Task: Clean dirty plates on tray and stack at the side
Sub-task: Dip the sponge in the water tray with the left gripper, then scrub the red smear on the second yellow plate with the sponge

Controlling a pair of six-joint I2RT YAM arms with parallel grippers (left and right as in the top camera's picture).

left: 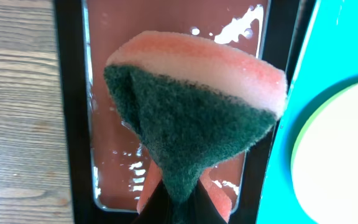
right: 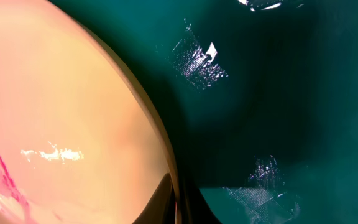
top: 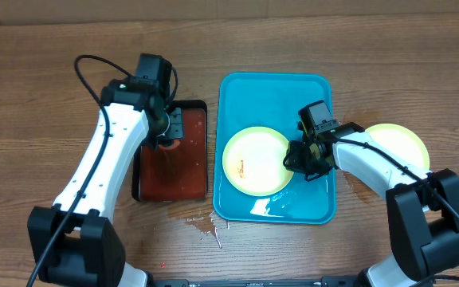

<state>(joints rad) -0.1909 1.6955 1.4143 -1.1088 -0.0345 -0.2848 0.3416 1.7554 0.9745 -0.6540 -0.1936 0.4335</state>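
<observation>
Left wrist: left end effector clamps sponge; right end effector pinches plate rim

Two plates, one turquoise tray, one red tray, one sponge.

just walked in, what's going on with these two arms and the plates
The left gripper holds a pink-and-green sponge pinched above the wet dark red tray. The right gripper is closed on the right rim of a plate lying in the blue tray. That plate carries a red-orange smear, so it looks not yet cleaned. A second plate sits on the table right of the tray, partly behind the right arm.
</observation>
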